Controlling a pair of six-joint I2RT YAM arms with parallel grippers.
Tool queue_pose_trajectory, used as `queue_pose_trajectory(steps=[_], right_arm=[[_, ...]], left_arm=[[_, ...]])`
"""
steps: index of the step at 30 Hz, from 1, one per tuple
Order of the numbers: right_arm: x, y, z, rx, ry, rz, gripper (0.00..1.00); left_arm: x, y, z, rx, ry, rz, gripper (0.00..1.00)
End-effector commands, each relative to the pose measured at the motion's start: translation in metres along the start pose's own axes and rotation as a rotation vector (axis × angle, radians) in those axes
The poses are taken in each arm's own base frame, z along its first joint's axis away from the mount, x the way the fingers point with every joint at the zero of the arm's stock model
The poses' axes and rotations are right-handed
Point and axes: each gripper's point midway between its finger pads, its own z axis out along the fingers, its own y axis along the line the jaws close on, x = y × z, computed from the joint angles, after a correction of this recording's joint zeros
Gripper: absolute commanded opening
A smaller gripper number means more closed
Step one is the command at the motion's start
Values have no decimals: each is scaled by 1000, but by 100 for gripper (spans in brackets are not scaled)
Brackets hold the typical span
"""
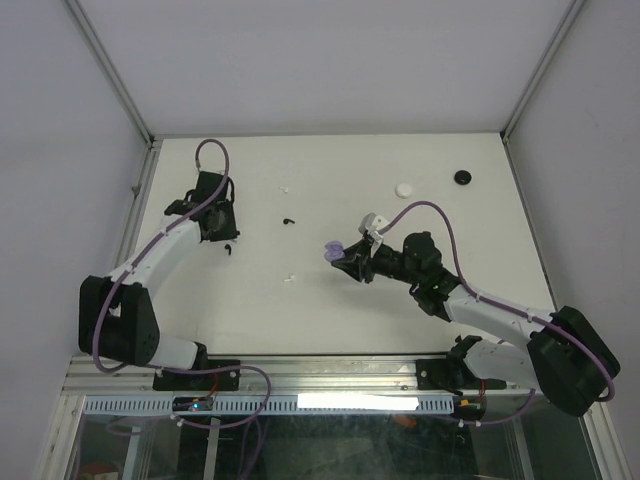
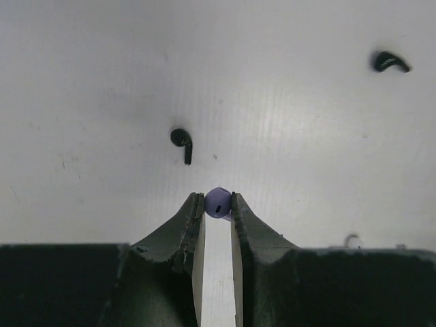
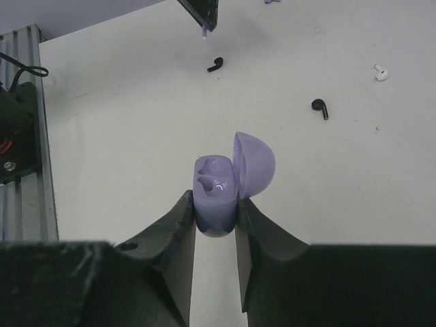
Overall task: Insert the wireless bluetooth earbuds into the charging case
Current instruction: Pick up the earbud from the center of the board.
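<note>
Two black earbuds [image 1: 289,221] lie between left gripper [image 2: 218,204] and right gripper [image 3: 216,208].

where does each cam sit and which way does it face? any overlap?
Top: above and behind the bases, looking down on the table; both arms show.
Left wrist: looks down past its own fingers, the left gripper shut on a purple earbud.
Right wrist: looks across the table past its own fingers, the right gripper shut on the open case.
Shared: two black earbuds show in all three.
</note>
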Motion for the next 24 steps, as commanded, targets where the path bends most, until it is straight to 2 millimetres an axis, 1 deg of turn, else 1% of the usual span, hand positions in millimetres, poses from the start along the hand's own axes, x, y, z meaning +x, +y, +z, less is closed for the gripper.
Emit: queue_pose_trajectory(steps=[1,7,10,17,21,24], right_arm=[[-45,2,5,-15,-113,-44,0],[-59,-9,6,47,-144,-59,0],[-66,-15,8,73,-171,-59,0],[-72,-22,11,106,-247,-84,0],[-76,-28,9,145,-280,-104,0],[-80,-34,8,180,-299,-105,0]], left_arm=[[-59,-35,-52,138,-272,89,10],[-80,-71,-100,242,-437,218,8],[-85,-92,-119,280,-485,261,8],[-91,-137,-157,299,-580,317,6],[-84,-160,-173,282,-624,375,6],[-79,-171,-181,257,-652,404,6]])
